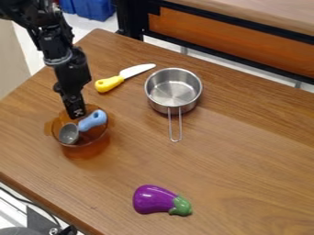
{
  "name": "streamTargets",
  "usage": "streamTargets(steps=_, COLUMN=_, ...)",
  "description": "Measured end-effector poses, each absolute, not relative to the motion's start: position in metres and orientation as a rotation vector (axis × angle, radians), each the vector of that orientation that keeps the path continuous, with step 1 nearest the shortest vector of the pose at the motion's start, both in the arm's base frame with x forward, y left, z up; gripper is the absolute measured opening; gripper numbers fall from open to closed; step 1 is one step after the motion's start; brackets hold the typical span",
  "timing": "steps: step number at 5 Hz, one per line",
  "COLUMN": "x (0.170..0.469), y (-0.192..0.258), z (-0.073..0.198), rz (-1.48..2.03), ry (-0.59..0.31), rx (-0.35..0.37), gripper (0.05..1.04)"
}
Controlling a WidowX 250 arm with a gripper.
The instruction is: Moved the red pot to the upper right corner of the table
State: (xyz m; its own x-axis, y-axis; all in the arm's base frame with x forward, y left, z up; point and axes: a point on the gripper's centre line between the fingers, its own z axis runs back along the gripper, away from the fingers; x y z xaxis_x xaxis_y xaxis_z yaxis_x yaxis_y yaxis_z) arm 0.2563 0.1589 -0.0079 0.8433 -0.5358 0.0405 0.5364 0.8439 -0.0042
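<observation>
Though at claw (76, 113), amber pot (92, 143) inboard

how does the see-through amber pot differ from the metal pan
The amber pot is see-through, while the metal pan is opaque and shiny. The amber pot has a stubby side lug; the metal pan has a long wire handle. Both are round, open-topped and upright on the table.
</observation>
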Motion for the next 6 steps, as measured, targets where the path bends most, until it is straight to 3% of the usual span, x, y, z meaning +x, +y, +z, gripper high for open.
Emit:
streamTargets(steps=1, x=0.262, y=0.158, z=-0.003, rz=-0.551, ry=-0.030, rx=-0.022, gripper=0.068)
streamTargets(steps=3, x=0.270, y=0.149, z=0.007, rz=-0.485, ry=-0.014, rx=-0.074, gripper=0.056)
streamTargets(steps=4, x=0.280, y=0.137, z=0.023, rz=-0.427, ry=0.013, rx=-0.140, gripper=0.056)
streamTargets(steps=6, x=0.300, y=0.073, z=0.071, rz=-0.277, ry=-0.025, rx=-0.247, gripper=0.056)
